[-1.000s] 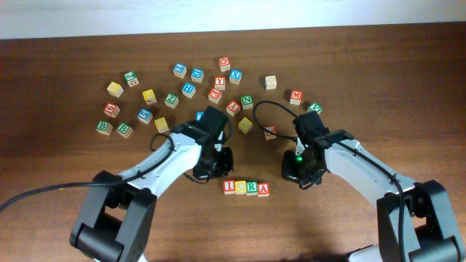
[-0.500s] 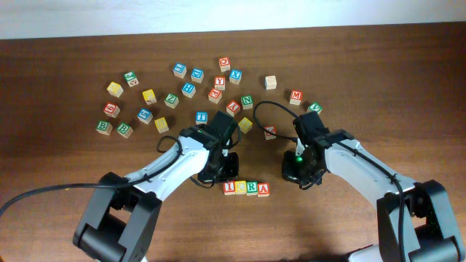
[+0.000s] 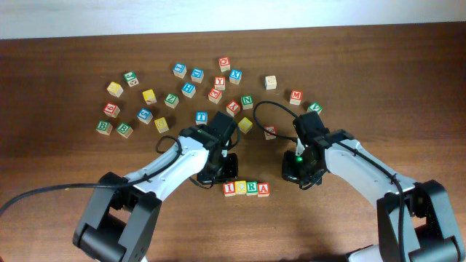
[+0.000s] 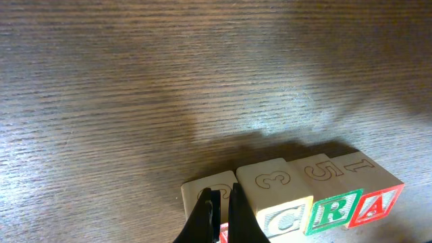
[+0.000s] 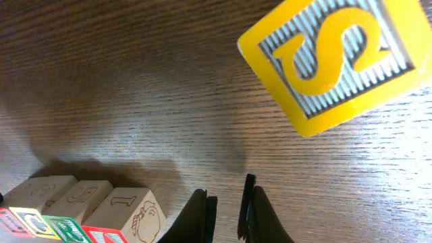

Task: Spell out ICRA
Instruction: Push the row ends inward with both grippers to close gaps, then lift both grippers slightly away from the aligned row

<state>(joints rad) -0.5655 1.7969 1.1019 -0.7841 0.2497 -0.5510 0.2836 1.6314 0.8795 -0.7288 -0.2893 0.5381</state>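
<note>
The four cubes stand in a row reading ICRA near the table's front: red I (image 3: 229, 188), yellow C (image 3: 240, 188), green R (image 3: 252, 188), red A (image 3: 263, 189). In the left wrist view C (image 4: 283, 219), R (image 4: 334, 209) and A (image 4: 378, 202) face the camera. The I cube (image 4: 199, 192) lies partly behind my shut left gripper (image 4: 221, 197), whose tips hang over its top edge. In the overhead view the left gripper (image 3: 220, 173) sits just behind the row's left end. My right gripper (image 3: 297, 175) rests to the right of the row, its jaws nearly together and empty (image 5: 229, 196).
Many other letter cubes lie scattered across the back half of the table (image 3: 73, 218), around a blue T (image 3: 202, 116) and a red M (image 3: 295, 96). A yellow S cube (image 5: 337, 61) lies on the wood ahead of the right gripper.
The left arm has swung right and toward the row, uncovering the blue T cube; it is still moving slowly. The right arm has not moved.
</note>
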